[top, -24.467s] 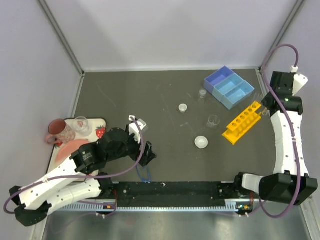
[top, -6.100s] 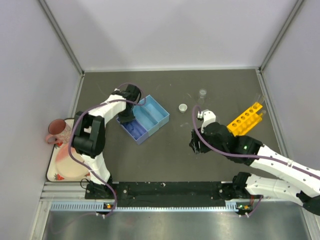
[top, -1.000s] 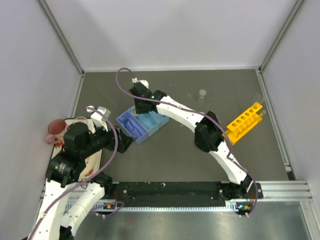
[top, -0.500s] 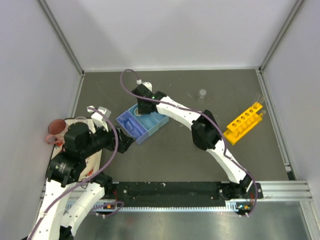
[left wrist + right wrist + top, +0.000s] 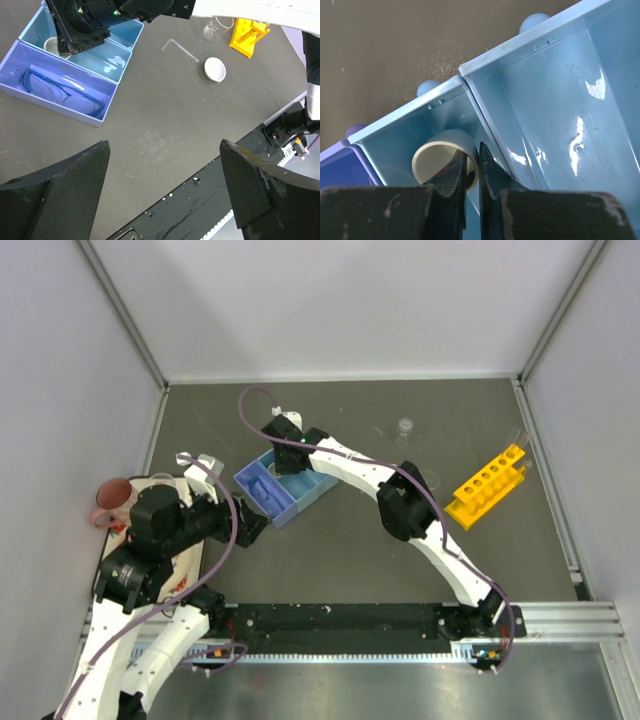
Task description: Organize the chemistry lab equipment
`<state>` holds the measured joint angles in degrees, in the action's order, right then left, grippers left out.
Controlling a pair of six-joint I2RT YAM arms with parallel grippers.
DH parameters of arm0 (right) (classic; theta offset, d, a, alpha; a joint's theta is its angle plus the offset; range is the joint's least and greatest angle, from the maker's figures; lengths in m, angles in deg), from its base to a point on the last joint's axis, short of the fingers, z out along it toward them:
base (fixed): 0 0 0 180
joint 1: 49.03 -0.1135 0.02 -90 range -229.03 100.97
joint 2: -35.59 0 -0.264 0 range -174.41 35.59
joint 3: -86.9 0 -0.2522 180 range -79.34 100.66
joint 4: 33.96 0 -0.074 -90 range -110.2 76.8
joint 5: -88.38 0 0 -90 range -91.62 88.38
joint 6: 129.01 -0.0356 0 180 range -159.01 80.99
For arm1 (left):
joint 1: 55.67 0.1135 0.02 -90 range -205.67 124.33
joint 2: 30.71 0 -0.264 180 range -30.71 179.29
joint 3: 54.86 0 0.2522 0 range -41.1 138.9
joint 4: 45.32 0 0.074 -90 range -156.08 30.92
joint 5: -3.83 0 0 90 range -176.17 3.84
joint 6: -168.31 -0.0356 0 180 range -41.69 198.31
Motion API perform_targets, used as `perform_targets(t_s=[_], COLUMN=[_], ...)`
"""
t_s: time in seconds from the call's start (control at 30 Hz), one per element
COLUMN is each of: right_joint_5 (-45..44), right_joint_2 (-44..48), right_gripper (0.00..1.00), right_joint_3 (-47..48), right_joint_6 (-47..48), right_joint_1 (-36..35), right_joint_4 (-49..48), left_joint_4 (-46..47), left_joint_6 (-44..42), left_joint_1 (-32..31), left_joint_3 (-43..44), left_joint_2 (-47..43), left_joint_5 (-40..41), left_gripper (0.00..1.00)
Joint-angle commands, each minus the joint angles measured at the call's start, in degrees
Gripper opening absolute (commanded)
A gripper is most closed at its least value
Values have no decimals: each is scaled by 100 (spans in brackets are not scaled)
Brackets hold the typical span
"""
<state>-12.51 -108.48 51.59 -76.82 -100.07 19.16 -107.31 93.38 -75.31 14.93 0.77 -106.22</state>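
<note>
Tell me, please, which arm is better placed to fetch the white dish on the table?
Probably right, after releasing: the right gripper pinches a second dish in the tray, but the loose dish lies near the yellow rack, its side. The open left gripper sits at the tray's near left side.

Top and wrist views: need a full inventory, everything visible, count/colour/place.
table: 1, dark grey, under everything
tray: 1, light blue, three compartments, left of centre
goggles: 1, blue-framed, in the tray's purplish outer compartment
tray dish: 1, white, middle compartment, against its end wall
loose dish: 1, white, on the table by the tube's end
tube: 1, clear, lying between tray and loose dish
beakers: 2 seen, clear, one at far side of table, one near the rack
rack: 1, yellow, right side
mug: 1, dark pink, far left
left gripper: 1, black, open above the table near the tray
right gripper: 1, black, shut on the tray dish's rim
</note>
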Motion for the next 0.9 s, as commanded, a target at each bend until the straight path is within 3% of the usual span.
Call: perform_targets(t_s=[0.0, 0.13, 0.27, 0.87], right_joint_5=[-211, -237, -317, -606], right_joint_2=[-148, -113, -42, 1170], right_gripper=[0, 18, 29, 35], right_joint_3=[292, 354, 328, -155], right_joint_6=[-131, -113, -70, 290], right_joint_1=[25, 25, 25, -133], right_joint_4=[-235, -235, -235, -165], left_joint_4=[94, 85, 77, 94], left_joint_6=[-22, -30, -30, -57], left_joint_1=[-31, -58, -66, -102], left_joint_3=[-13, -13, -4, -57], left_joint_2=[-11, -11, -11, -37], left_joint_5=[19, 37, 45, 116], left_gripper=[96, 96, 96, 96])
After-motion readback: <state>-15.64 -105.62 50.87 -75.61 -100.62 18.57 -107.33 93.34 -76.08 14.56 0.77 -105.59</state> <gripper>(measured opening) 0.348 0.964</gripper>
